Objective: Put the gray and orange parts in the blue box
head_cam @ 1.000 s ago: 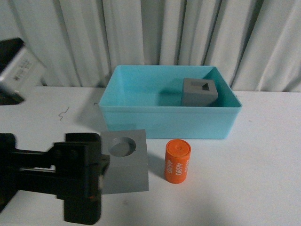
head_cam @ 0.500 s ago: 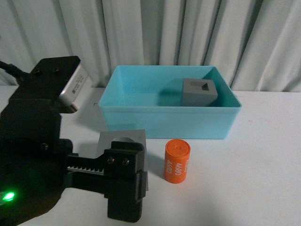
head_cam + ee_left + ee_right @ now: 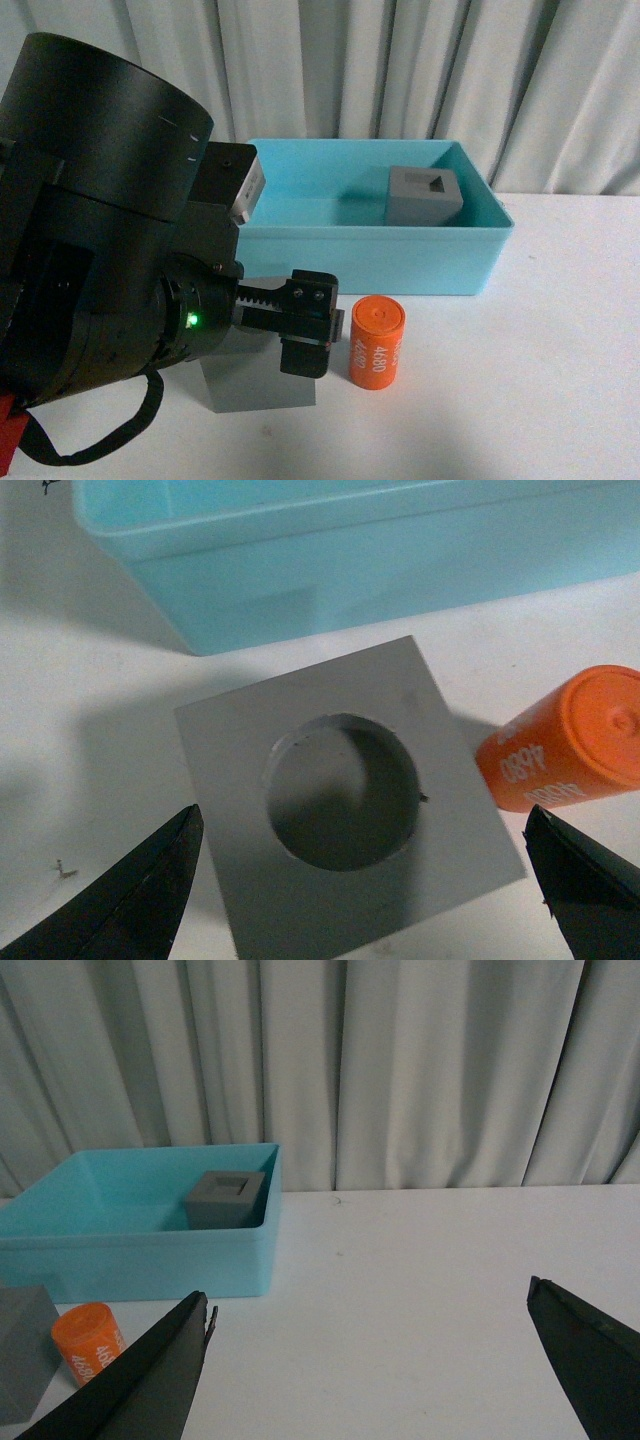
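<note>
The blue box (image 3: 400, 262) stands at the back of the white table, and a gray cube (image 3: 424, 195) with an angular opening on top sits inside it at the right. In front of the box lies a second gray cube (image 3: 225, 770) with a round hole; my left gripper (image 3: 360, 815) hangs open above it, one finger on each side. In the front view my left arm hides most of this cube (image 3: 255, 388). The orange cylinder (image 3: 377, 343) marked "4680" stands just right of it. My right gripper (image 3: 370, 1295) is open over bare table, away from the box (image 3: 140, 1255).
Gray curtains (image 3: 420, 70) hang behind the table. My bulky left arm (image 3: 100, 220) fills the left half of the front view. White tabletop (image 3: 540, 380) lies to the right of the cylinder and in front of the box.
My left arm has swung in from the left and come down, and its gripper now stands over the round-hole cube. The cubes, cylinder and box have not moved.
</note>
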